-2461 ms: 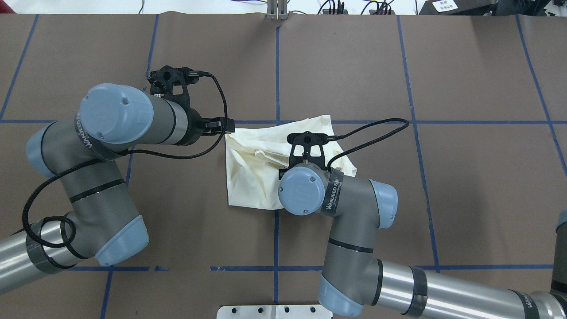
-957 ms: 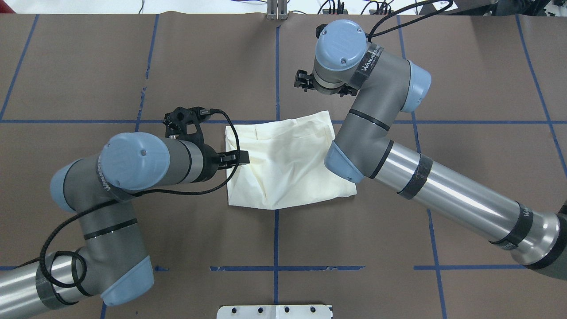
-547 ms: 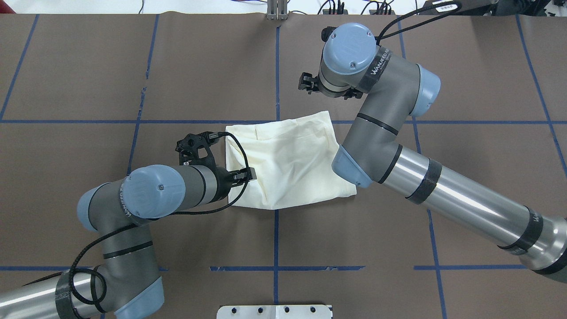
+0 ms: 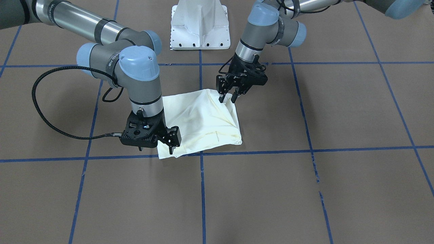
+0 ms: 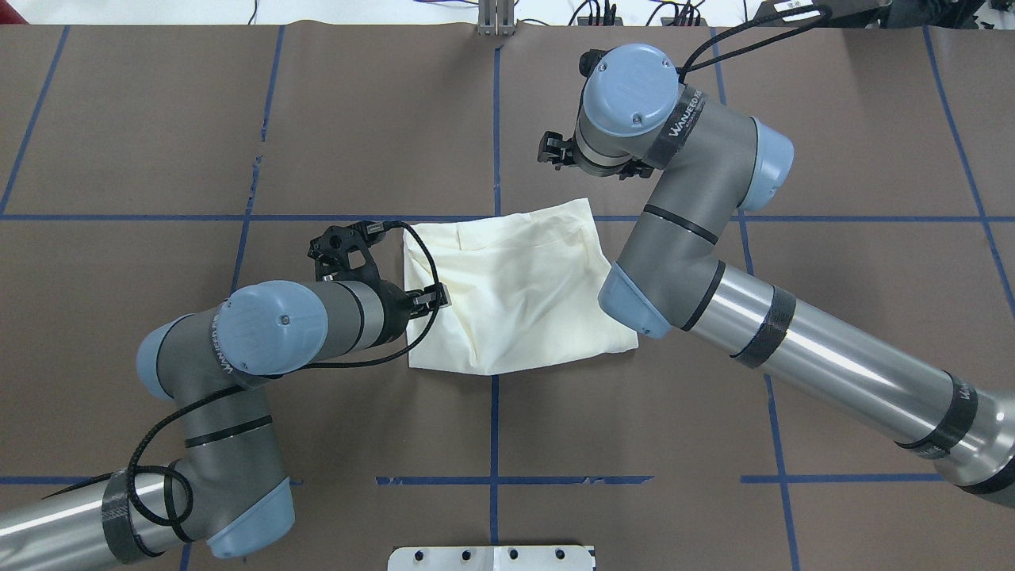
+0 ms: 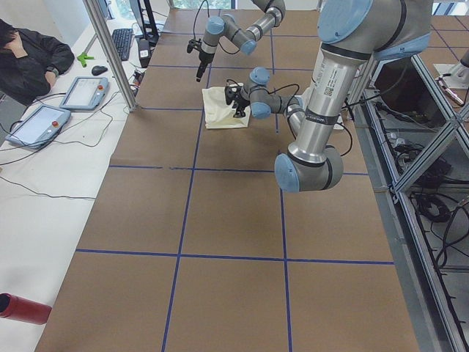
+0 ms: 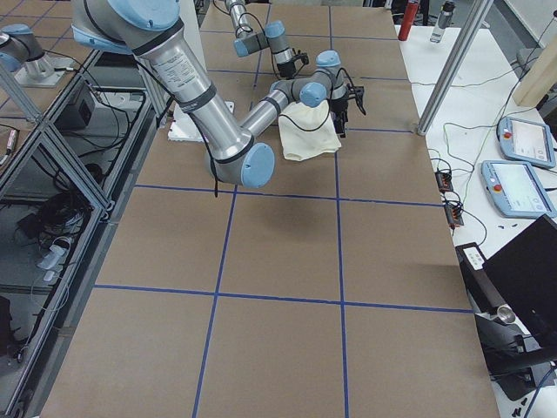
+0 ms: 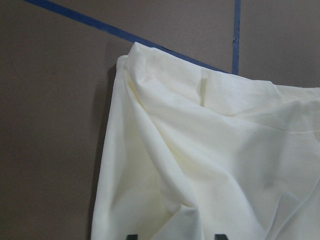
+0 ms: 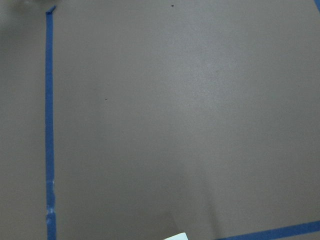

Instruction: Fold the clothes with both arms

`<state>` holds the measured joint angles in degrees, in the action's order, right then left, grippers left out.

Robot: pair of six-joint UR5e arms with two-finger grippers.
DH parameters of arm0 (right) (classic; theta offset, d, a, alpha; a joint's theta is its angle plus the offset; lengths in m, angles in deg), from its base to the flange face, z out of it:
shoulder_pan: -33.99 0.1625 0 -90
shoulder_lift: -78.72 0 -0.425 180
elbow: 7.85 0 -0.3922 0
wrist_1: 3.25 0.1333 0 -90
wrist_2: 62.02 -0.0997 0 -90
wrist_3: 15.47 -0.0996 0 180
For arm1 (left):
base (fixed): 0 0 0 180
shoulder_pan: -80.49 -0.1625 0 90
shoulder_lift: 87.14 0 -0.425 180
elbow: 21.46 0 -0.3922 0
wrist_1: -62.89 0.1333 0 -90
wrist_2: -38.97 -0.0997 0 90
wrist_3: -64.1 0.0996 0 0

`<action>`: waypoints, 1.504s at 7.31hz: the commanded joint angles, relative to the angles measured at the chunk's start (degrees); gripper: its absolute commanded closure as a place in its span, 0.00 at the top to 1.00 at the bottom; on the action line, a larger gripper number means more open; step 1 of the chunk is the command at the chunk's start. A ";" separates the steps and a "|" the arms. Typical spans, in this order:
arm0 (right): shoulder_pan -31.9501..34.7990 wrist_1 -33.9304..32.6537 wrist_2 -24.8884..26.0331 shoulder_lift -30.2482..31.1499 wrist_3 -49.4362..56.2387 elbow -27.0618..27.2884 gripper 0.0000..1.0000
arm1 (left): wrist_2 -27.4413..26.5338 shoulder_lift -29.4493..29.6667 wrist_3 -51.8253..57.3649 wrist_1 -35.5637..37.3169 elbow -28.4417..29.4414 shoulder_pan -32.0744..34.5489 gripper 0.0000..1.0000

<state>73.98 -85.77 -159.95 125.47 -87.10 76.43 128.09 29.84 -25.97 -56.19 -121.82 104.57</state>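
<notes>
The cream clothes [image 5: 515, 293] lie in a folded, wrinkled square at the table's middle, plain side up [image 4: 200, 118]. My left gripper [image 5: 434, 297] is open and sits low at the left edge, near the corner closest to the robot base [image 4: 228, 99]. The left wrist view shows cloth [image 8: 210, 165] filling much of the frame, with two spread dark tips at the bottom edge. My right gripper [image 4: 166, 145] points down, raised just beyond the far right corner, holding nothing and apparently open. Its wrist camera sees bare table and a sliver of cloth [image 9: 176, 236].
Blue tape lines [image 5: 494, 119] grid the brown table. The white pedestal base [image 4: 200, 23] stands at the robot's side. Off the far edge are a seated person [image 6: 29, 59], control tablets [image 6: 80, 92], an aluminium post [image 6: 110, 51] and a red bottle [image 6: 22, 308].
The right gripper rose from over the cloth and swung past its far right corner; the cloth now lies flatter. The left gripper travelled along the left edge toward the robot.
</notes>
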 commanded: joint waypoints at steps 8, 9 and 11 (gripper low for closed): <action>0.00 0.00 0.19 0.71 0.00 0.09 1.00 | 0.35 2.29 0.16 -2.73 4.12 0.71 0.24; 0.00 0.08 0.19 0.71 0.00 0.09 1.00 | 0.43 2.29 0.07 -2.73 4.03 0.53 0.24; 0.00 0.08 0.19 0.80 -0.09 0.09 1.00 | 0.26 1.68 0.16 -2.73 4.03 0.36 0.00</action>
<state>73.98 -85.74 -159.76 126.24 -87.12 76.52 128.43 31.92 -25.88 -58.93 -117.75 105.00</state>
